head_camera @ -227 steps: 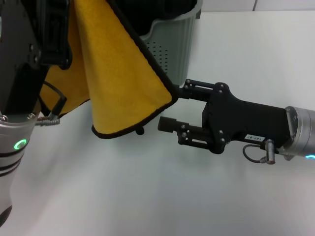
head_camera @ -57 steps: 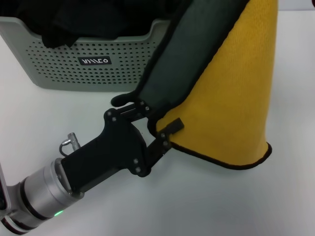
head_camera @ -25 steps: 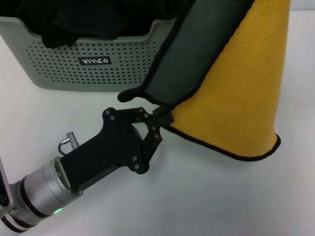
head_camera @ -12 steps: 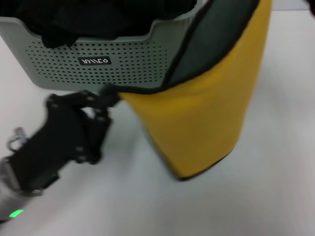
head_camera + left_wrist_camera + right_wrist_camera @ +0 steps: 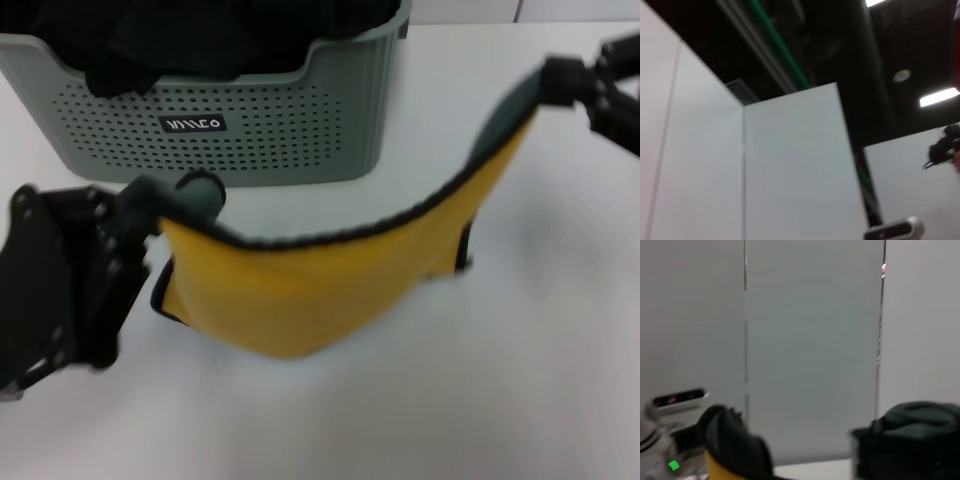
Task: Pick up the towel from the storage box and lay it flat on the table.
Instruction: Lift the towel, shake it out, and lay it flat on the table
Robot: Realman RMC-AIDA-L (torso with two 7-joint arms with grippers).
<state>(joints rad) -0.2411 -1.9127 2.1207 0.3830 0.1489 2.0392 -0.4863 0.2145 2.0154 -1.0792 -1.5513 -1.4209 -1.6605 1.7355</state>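
The left hand [image 5: 165, 205] is being kept clamped on one corner of the towel [image 5: 320, 285], with the storage box [image 5: 230, 120] standing just beyond it on the counter [image 5: 480, 400] and black cloths [image 5: 190, 35] being held inside that box. From that hand the towel is being stretched, yellow side showing, and its sagging middle is being held above the counter between the two hands. The towel's other corner, grey-green side showing, is being gripped by the right hand [image 5: 565, 80], raised well clear of the storage box.
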